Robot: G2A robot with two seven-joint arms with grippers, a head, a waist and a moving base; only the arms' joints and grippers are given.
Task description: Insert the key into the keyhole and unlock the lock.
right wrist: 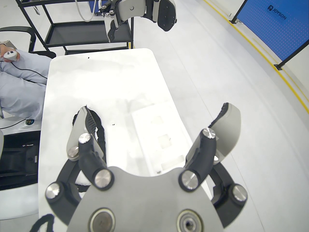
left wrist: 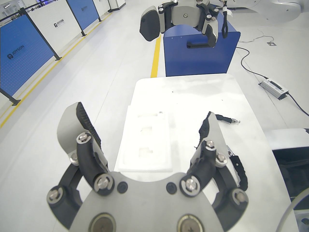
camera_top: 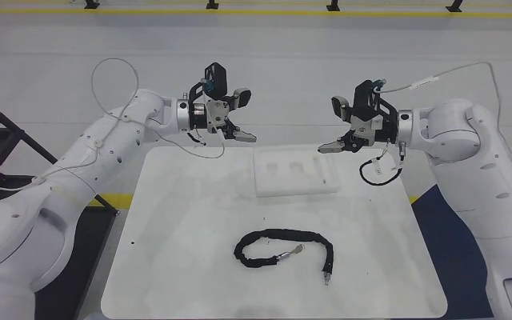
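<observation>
Lock (camera_top: 268, 234) well apart from left end effector (camera_top: 246, 118), right end effector (camera_top: 334, 126).

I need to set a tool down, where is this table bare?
Bare: the table left of the black cable lock, and right of it out to the edge. Crowded: the far middle, with the white foam tray near the open left gripper and right gripper.

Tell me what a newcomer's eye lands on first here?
The left tool and right tool, both open, hover facing each other above the far edge of the table. A black cable lock lies curled on its near half, with a white foam tray beyond it.
</observation>
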